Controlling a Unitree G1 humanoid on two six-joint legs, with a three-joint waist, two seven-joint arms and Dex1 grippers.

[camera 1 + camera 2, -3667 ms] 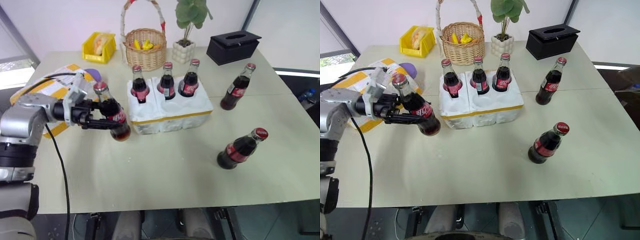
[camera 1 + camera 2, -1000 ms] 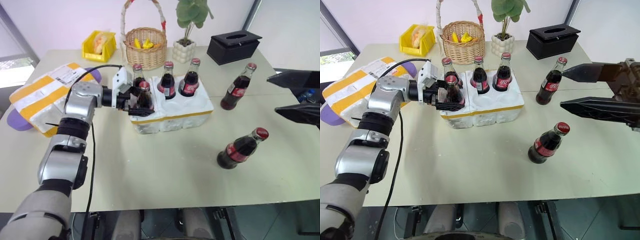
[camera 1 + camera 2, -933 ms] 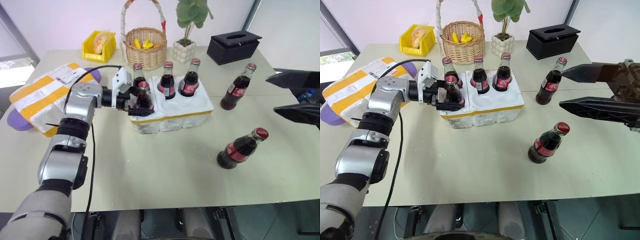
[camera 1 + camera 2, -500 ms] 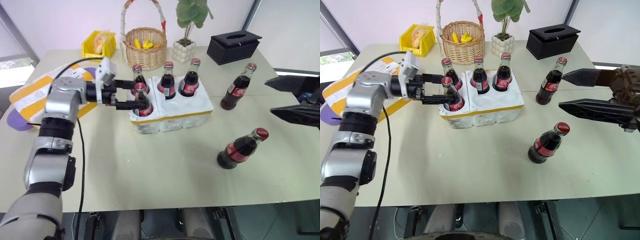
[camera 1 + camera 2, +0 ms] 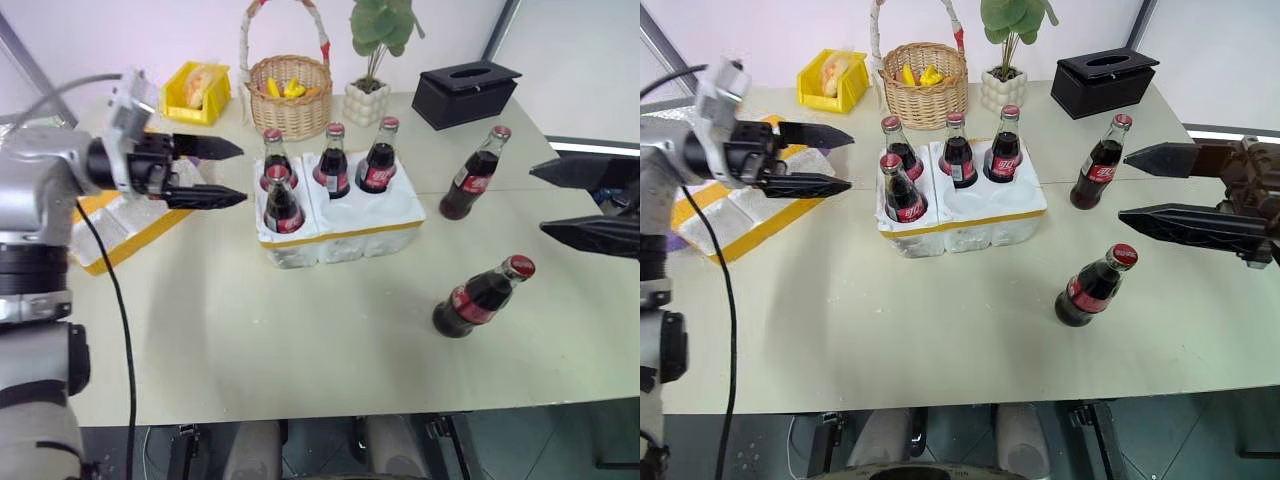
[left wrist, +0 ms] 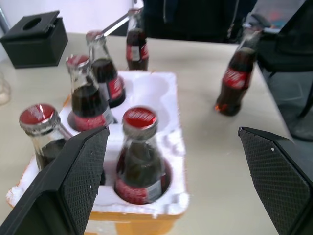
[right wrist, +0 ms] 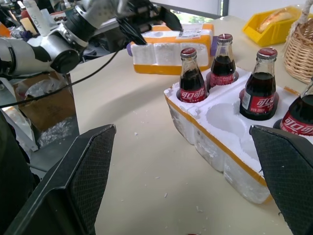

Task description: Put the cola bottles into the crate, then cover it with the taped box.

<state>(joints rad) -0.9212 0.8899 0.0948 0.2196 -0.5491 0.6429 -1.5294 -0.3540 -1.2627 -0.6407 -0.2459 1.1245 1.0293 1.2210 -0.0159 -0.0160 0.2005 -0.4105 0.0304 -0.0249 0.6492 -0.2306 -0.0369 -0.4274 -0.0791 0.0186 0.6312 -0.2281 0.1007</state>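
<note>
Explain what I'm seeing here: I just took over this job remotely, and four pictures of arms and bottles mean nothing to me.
This is a two-armed robot at a beige table. Two pictures come from its head, one from each wrist.

The left gripper, black fingers open and holding nothing, hangs beside the low white foam crate with a yellow band. Four small dark cola bottles with red caps stand in its wells; two wells are free.

The right gripper, also open and holding nothing, is near a standing loose bottle. Another loose bottle stands upright, nearer the robot.

The large white foam box with yellow tape lies at the left.
</note>
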